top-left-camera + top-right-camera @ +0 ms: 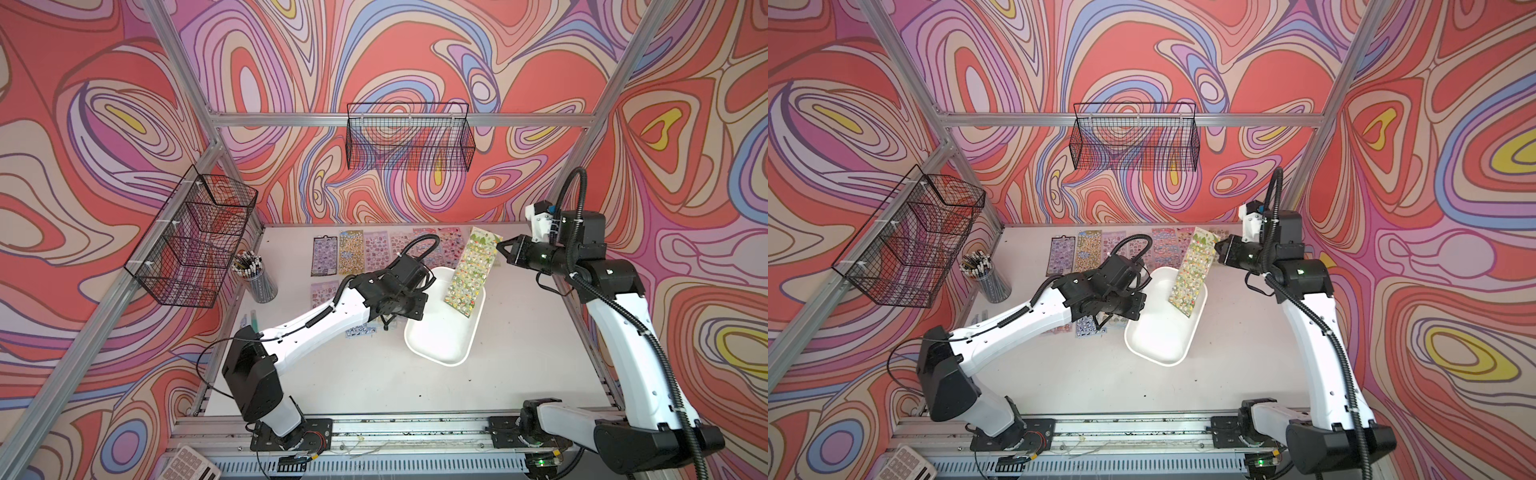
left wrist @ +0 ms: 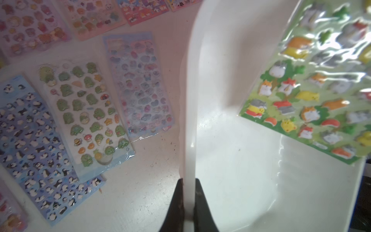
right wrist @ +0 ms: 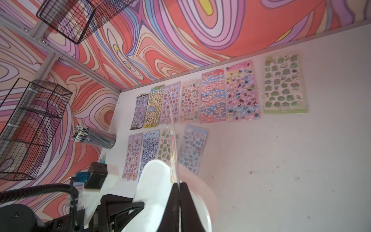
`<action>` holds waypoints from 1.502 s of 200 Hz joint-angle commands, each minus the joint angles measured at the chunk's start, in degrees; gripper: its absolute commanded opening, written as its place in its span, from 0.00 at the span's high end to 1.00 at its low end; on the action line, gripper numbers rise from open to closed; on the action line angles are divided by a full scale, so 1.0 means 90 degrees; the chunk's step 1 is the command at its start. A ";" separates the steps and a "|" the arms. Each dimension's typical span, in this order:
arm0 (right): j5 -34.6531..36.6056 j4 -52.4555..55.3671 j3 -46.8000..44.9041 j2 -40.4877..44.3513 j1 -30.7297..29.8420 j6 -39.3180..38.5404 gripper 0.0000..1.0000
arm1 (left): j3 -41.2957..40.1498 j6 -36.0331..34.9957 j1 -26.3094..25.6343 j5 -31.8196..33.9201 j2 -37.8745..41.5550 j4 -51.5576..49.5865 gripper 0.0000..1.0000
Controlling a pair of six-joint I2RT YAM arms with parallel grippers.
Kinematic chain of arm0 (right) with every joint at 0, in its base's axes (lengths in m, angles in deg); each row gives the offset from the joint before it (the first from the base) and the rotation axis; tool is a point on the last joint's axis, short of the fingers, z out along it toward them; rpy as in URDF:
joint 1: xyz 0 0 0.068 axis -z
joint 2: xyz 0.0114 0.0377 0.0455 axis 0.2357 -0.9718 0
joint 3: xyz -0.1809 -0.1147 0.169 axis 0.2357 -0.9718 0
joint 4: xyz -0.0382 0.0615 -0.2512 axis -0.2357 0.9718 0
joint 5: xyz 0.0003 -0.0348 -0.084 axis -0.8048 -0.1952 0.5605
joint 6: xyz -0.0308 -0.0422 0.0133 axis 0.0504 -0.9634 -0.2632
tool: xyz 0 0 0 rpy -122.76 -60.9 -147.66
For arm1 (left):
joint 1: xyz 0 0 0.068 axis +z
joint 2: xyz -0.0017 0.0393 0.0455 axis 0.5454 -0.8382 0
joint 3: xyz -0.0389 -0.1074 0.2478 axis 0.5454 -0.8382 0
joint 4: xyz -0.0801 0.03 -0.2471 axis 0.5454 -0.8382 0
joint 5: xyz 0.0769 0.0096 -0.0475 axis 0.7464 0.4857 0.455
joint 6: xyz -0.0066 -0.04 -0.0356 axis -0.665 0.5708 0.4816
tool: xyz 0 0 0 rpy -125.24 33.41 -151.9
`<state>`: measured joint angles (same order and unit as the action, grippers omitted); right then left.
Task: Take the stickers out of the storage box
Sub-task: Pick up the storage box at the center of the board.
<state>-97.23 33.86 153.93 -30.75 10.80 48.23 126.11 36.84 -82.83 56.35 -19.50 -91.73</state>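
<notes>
Over the white box (image 1: pixel 436 338), a green sticker sheet (image 1: pixel 471 270) is being held, clamped in the right gripper (image 1: pixel 500 246). The box rim is being pinched by the left gripper (image 2: pixel 188 181). Other sheets (image 3: pixel 212 98), their print unreadably small, are lying on the table (image 1: pixel 374 386).

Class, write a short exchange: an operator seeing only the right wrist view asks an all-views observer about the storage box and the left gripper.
Operator: My held sheet is edge-on and the box blurred. Anything left inside?
Observer: In the left wrist view the storage box floor is bare; only the yellow-green sheet that the right gripper holds hangs over it.
Operator: Where is the left gripper?
Observer: The left gripper is shut on the box's side wall, one finger inside, one outside.
</notes>
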 commanded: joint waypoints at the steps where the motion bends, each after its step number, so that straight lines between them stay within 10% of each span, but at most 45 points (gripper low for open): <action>1: -0.0693 -0.0262 -0.0358 -0.0146 0.0022 -0.0388 1.00 | -0.0335 0.0399 0.0181 0.0536 0.0654 -0.0318 1.00; 104: -0.0660 -0.0036 -0.0435 -0.1665 0.0022 -0.1523 1.00 | -0.2553 0.0577 0.1594 0.0677 0.2845 -0.0415 1.00; 189: 0.2443 0.0723 0.0091 -0.4319 -0.0460 -0.1707 1.00 | -0.2718 0.0469 0.1605 0.0881 0.3559 -0.0517 1.00; 300: 0.4558 -0.0514 0.0498 -0.4906 -0.1245 -0.2133 1.00 | -0.2571 0.0269 0.1615 0.1091 0.3564 -0.0722 1.00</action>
<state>-61.23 34.32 157.23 -73.59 2.78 32.80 101.92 40.14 -68.60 64.40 12.11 -96.60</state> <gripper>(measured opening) 0.047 0.080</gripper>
